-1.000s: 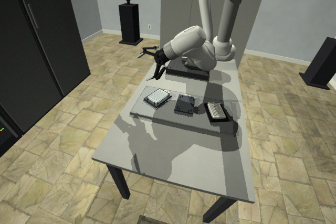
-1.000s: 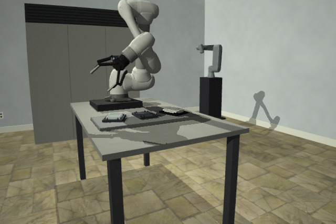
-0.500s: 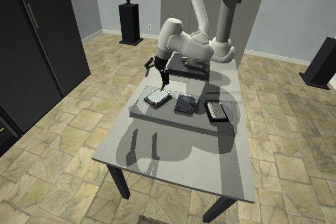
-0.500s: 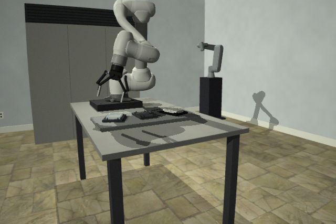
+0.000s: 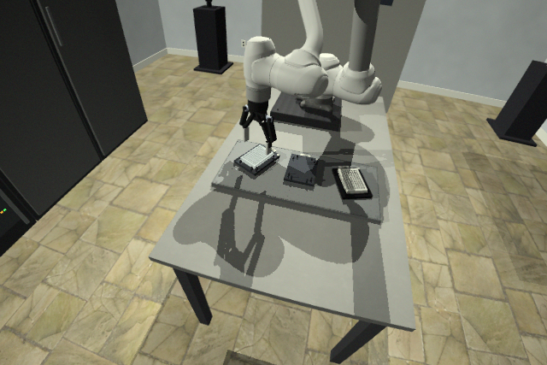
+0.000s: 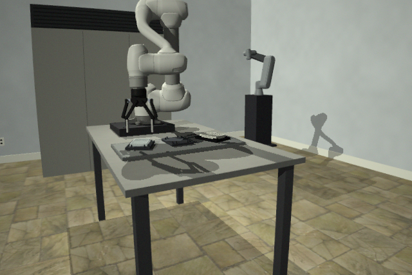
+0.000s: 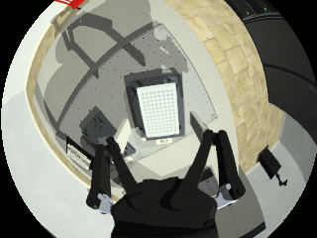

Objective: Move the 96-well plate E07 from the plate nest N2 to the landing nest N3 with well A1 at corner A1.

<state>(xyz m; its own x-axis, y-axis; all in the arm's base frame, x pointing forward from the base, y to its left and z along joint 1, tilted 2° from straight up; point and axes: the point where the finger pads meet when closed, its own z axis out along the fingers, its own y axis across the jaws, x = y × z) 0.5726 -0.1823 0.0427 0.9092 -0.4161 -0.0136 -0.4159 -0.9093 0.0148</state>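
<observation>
Matt grey table (image 5: 308, 273); smooth white arm (image 5: 304, 73); rough stone floor (image 5: 463, 220).

A pale white multi-jointed robot arm (image 5: 304, 71) is seen ending in a black linkage gripper (image 5: 257, 138) with light grey pads. A white grid-patterned well plate (image 5: 255, 157) is carried on a black square nest (image 5: 245, 168); a second, cream-toned well plate (image 5: 352, 179), apparently dotted with dark wells, is set on a black nest (image 5: 341, 190). A dark charcoal nest (image 5: 300, 169) lies between them. The light grey table top (image 5: 308, 263) is borne on black legs, over a tan, mottled stone-tile floor (image 5: 88, 241).
</observation>
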